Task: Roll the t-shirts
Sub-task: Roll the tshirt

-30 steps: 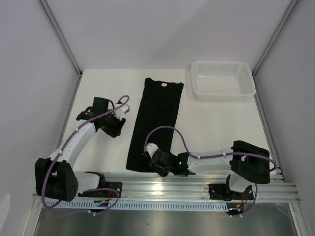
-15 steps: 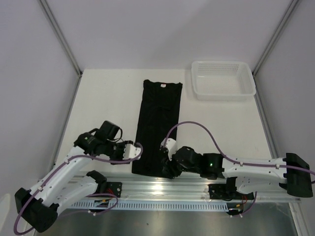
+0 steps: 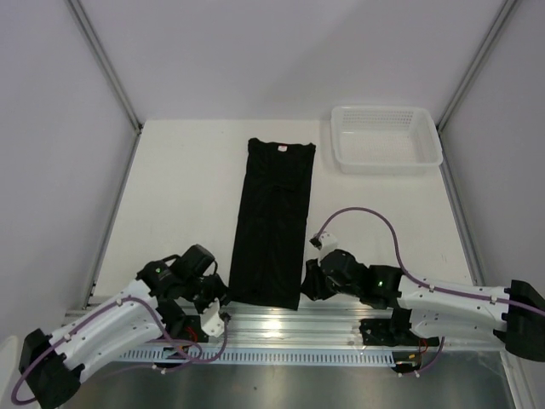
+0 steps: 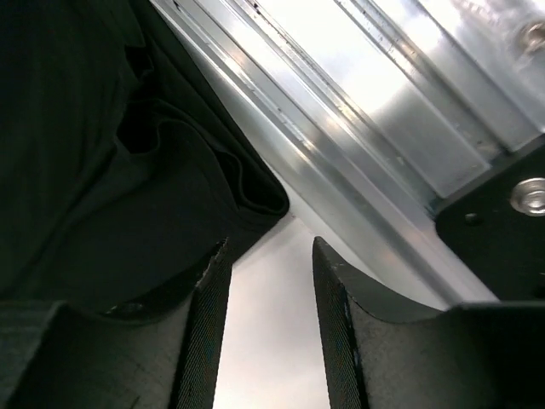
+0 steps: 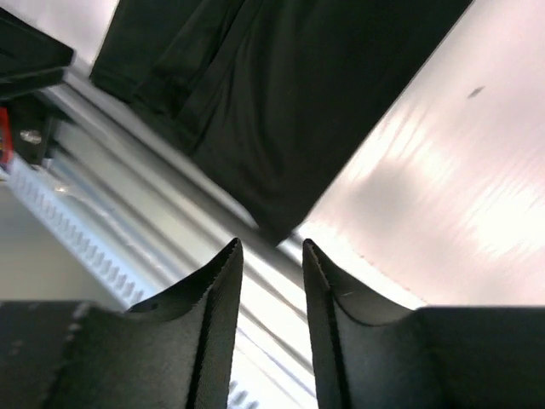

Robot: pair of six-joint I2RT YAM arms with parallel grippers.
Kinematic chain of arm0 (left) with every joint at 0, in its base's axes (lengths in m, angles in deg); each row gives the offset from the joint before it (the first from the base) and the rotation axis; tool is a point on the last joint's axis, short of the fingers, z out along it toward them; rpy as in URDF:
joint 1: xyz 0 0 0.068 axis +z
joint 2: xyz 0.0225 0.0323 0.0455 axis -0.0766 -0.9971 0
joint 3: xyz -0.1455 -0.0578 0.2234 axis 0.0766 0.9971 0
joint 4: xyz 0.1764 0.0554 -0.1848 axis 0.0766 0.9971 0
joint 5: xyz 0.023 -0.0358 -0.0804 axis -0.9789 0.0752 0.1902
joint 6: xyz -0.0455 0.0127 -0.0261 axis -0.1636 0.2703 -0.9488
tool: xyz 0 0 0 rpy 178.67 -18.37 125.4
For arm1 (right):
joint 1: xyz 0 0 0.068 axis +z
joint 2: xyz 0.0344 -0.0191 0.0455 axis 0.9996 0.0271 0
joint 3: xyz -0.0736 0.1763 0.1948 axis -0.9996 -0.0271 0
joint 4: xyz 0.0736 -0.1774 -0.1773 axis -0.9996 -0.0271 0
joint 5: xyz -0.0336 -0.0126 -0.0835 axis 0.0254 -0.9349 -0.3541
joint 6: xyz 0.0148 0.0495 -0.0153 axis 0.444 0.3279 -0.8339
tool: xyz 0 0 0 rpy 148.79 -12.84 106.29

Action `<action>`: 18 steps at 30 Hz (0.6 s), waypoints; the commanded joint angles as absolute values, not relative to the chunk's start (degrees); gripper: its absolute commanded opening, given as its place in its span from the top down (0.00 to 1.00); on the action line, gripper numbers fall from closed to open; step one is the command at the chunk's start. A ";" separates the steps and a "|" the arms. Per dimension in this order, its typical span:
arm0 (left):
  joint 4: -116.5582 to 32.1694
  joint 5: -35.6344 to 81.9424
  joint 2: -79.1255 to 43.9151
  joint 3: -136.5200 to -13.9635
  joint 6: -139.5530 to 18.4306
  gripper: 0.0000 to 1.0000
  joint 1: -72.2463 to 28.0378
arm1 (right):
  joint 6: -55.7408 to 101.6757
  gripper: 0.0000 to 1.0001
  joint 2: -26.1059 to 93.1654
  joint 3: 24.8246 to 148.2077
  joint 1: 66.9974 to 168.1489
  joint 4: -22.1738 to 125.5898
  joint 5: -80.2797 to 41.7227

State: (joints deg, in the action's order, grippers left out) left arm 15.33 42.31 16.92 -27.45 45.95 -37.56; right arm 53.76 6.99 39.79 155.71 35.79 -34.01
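- White counter [image 3: 170, 187], walled on three sides, carries everything.
- Metal rail [image 3: 289, 328] runs along the near edge; both arm bases are bolted to it.
- Black t-shirt [image 3: 272, 221] lies flat mid-counter, folded lengthwise into a long narrow strip. Neck is at the far end, and the hem is at the near edge, just by the rail. Not rolled yet.
- Left arm [image 3: 111, 319] lies low along the near left side and reaches in toward the shirt's near left corner.
- Right arm [image 3: 451, 298] stretches low from the right along the rail toward the near right corner. A purple cable [image 3: 366, 213] loops above it.
- White mesh basket [image 3: 387, 162] sits at the far right corner, well apart from the shirt, with nothing visible inside.
- Left pincer [image 4: 268, 256]: fingers spread, bare counter in the gap, nothing gripped. The folded shirt corner sits just past the tips. The left finger [image 4: 204, 315] is right at the hem, but contact cannot be told.
- Right pincer [image 5: 271, 251]: fingers spread, nothing between them. The shirt's near right corner is just ahead of the tips, with the rail below.
- Small light label [image 3: 282, 146] is at the neck, at the far end of the strip.
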 commanded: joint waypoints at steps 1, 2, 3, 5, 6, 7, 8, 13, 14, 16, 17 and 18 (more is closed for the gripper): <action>7.81 45.12 21.50 -24.87 58.15 0.54 -38.32 | 69.49 0.61 7.89 39.18 159.97 34.45 -35.44; 8.85 45.56 21.07 -25.30 58.07 0.53 -38.32 | 70.63 0.60 9.04 38.83 160.51 35.59 -34.92; 10.95 46.18 20.45 -26.00 57.46 0.53 -38.32 | 71.43 0.60 10.62 38.31 160.52 37.00 -34.13; 12.98 46.53 17.47 -27.24 57.10 0.51 -38.49 | 72.93 0.59 15.89 38.04 160.43 41.22 -32.12; 14.13 46.45 16.42 -27.76 57.19 0.51 -38.84 | 72.93 0.59 17.73 38.21 160.25 42.45 -31.41; 13.35 46.18 15.45 -27.94 55.71 0.50 -39.11 | 72.93 0.59 19.58 39.43 160.17 42.98 -30.79; 11.69 44.79 13.44 -27.60 53.96 0.49 -39.63 | 73.19 0.59 22.29 40.14 159.99 42.20 -30.79; 7.90 42.58 5.25 -30.57 46.49 0.45 -41.66 | 75.13 0.60 23.81 39.36 158.68 42.72 -30.96; 7.20 42.23 4.11 -30.84 45.25 0.46 -41.75 | 74.95 0.60 24.08 39.62 158.58 42.64 -30.96; 5.45 41.61 1.56 -31.81 43.14 0.47 -41.66 | 74.43 0.60 24.96 39.80 158.50 43.85 -30.70; 5.35 41.70 0.94 -31.90 43.21 0.47 -41.66 | 74.34 0.60 25.22 39.62 158.50 44.74 -30.35; 5.17 41.87 0.41 -31.90 43.22 0.47 -41.83 | 74.60 0.60 26.09 39.45 158.23 45.44 -30.26</action>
State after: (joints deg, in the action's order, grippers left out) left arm 7.39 40.91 1.53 -29.57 45.93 -41.17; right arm 73.14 24.57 39.07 158.60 41.78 -30.49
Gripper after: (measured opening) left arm 0.534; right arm 0.401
